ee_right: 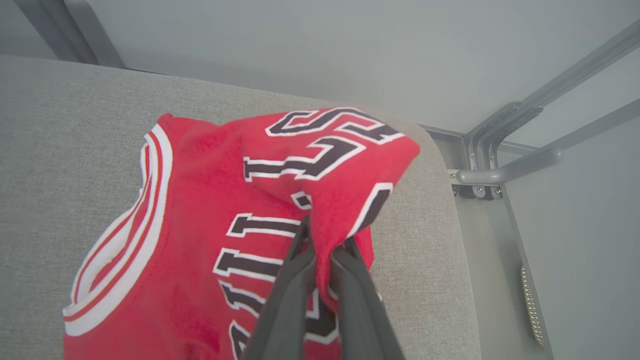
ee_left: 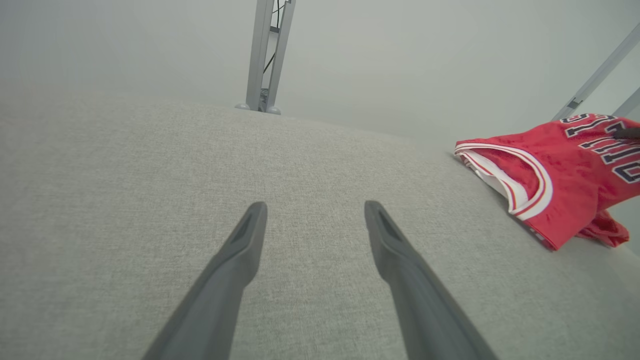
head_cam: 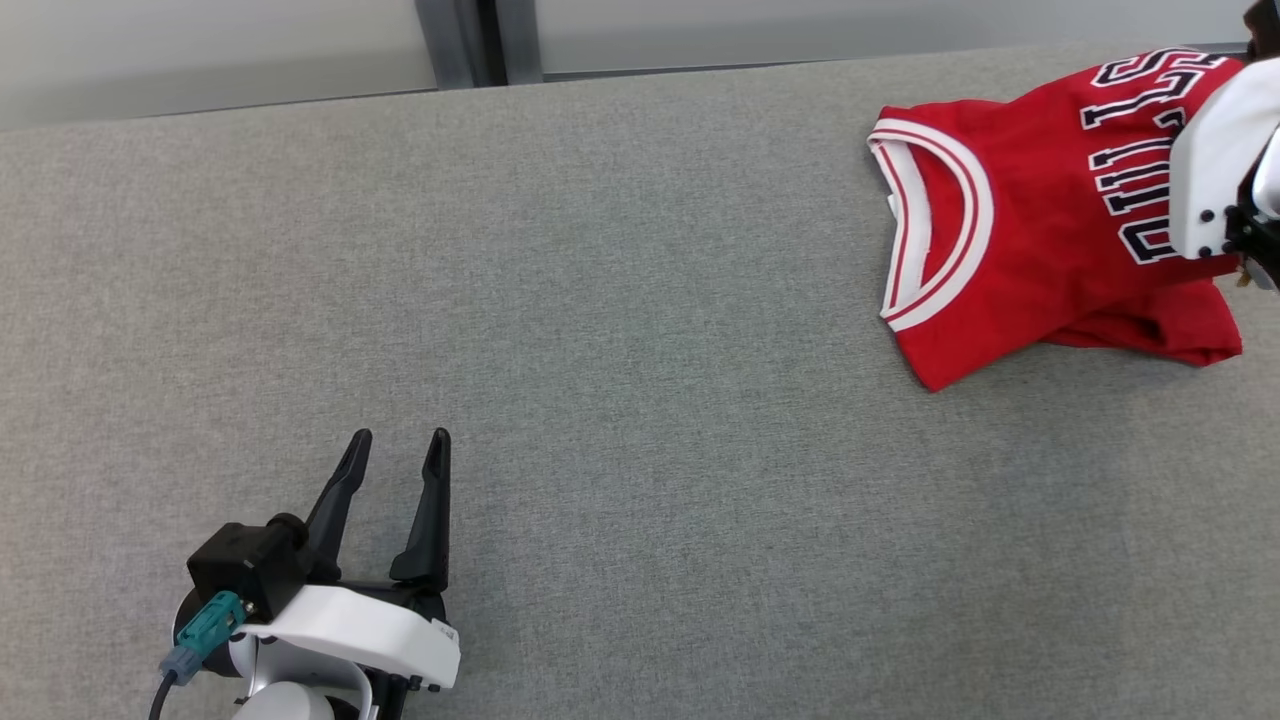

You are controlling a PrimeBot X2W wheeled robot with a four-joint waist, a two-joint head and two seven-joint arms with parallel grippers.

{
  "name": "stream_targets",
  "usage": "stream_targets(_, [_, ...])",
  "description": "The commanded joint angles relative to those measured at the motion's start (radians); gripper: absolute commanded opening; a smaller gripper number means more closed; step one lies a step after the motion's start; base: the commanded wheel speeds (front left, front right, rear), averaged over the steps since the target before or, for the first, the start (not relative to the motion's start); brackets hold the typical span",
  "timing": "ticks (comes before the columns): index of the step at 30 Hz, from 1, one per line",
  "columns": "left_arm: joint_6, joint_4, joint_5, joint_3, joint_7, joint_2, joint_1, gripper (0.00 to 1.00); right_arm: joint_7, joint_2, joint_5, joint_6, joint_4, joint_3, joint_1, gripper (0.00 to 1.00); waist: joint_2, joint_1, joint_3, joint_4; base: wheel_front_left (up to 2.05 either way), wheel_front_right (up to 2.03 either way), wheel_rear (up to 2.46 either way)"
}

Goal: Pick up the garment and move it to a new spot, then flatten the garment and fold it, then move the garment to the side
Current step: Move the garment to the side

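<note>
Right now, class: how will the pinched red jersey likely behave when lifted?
Probably floppy: the red jersey puckers around the shut right gripper. Likely light, being thin cloth. Its unheld part may trail over the table.

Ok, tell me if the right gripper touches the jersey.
Touching. The right wrist view shows the right gripper shut on a raised fold of the red jersey.

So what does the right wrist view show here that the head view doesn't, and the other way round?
Right wrist view: the right gripper shut on a raised fold of the red jersey, and a metal frame bracket past the edge of the table. Head view: the left gripper, open and empty, over bare table far left of the jersey. Both: the jersey's striped collar and lettering, on the grey table.
</note>
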Motion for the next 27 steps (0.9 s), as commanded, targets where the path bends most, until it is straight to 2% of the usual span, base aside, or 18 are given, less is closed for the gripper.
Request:
stream_targets(1, [-0.002, 0.000, 0.005, -0.001, 0.001, 0.006, -0.014, 1.00, -0.010, -0.012, -0.014, 0.000, 0.005, 0.000, -0.005, 0.00, 0.0000, 0.0000, 0.006, 0.007, 0.00, 0.00, 0.00])
stream_targets(15, [0.000, -0.001, 0.010, -0.008, 0.005, 0.012, -0.034, 1.00, 0.002, -0.072, -0.148, 0.000, 0.015, -0.077, 0.045, 0.00, 0.0000, 0.0000, 0.048, 0.029, 0.00, 0.00, 0.00])
stream_targets(16, [0.000, -0.001, 0.010, -0.008, 0.007, 0.013, -0.036, 1.00, 0.001, -0.074, -0.161, 0.000, 0.015, -0.085, 0.048, 0.03, 0.0000, 0.0000, 0.050, 0.030, 0.00, 0.00, 0.00])
stream_targets(17, [0.000, 0.000, 0.010, -0.009, 0.008, 0.015, -0.038, 1.00, 0.000, -0.074, -0.173, 0.000, 0.015, -0.094, 0.053, 0.12, 0.0000, 0.0000, 0.052, 0.030, 0.00, 0.00, 0.00])
stream_targets(18, [0.000, 0.000, 0.010, -0.009, 0.009, 0.015, -0.039, 1.00, -0.002, -0.073, -0.182, 0.000, 0.015, -0.103, 0.056, 0.27, 0.0000, 0.0000, 0.054, 0.030, 0.00, 0.00, 0.00])
stream_targets(20, [0.000, 0.001, 0.010, -0.010, 0.011, 0.018, -0.041, 1.00, -0.005, -0.071, -0.201, 0.000, 0.015, -0.125, 0.060, 0.45, 0.0000, 0.0000, 0.056, 0.031, 0.00, 0.00, 0.00])
stream_targets(21, [0.000, 0.002, 0.010, -0.010, 0.011, 0.019, -0.043, 1.00, -0.007, -0.070, -0.210, 0.000, 0.015, -0.134, 0.062, 0.87, 0.0000, 0.0000, 0.058, 0.031, 0.00, 0.00, 0.00])
stream_targets(22, [0.000, 0.002, 0.009, -0.010, 0.012, 0.020, -0.044, 1.00, -0.009, -0.069, -0.222, 0.000, 0.014, -0.144, 0.065, 1.00, 0.0000, 0.0000, 0.059, 0.031, 0.00, 0.00, 0.00])
stream_targets(27, [0.005, 0.000, 0.010, -0.010, 0.015, 0.025, -0.047, 1.00, -0.016, -0.062, -0.276, 0.000, 0.015, -0.196, 0.078, 1.00, 0.0000, 0.0000, 0.062, 0.029, 0.00, 0.00, 0.00])
